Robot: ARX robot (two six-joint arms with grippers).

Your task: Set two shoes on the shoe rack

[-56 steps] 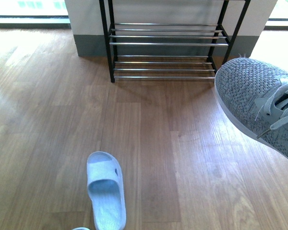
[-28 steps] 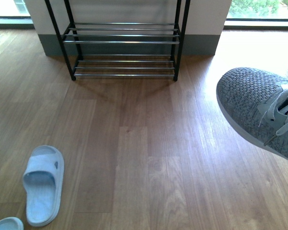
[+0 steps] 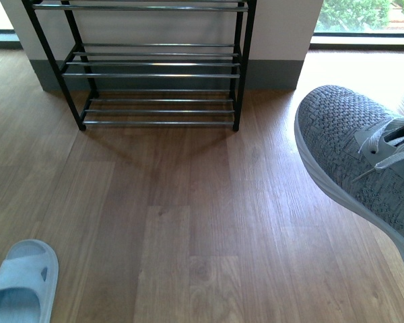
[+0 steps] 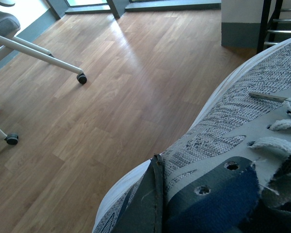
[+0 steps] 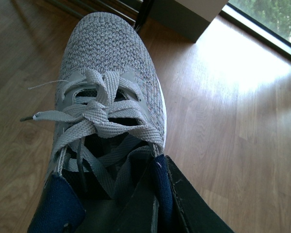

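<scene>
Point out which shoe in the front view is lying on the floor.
The pale blue rubber slide sandal at the lower left, flat on the wooden floor; the grey knit lace-up sneaker at right is held up off it.

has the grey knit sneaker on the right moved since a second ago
Yes. Against the black metal shoe rack, the grey knit sneaker has shifted right: its toe was by the rack's right leg; now floor separates them.
</scene>
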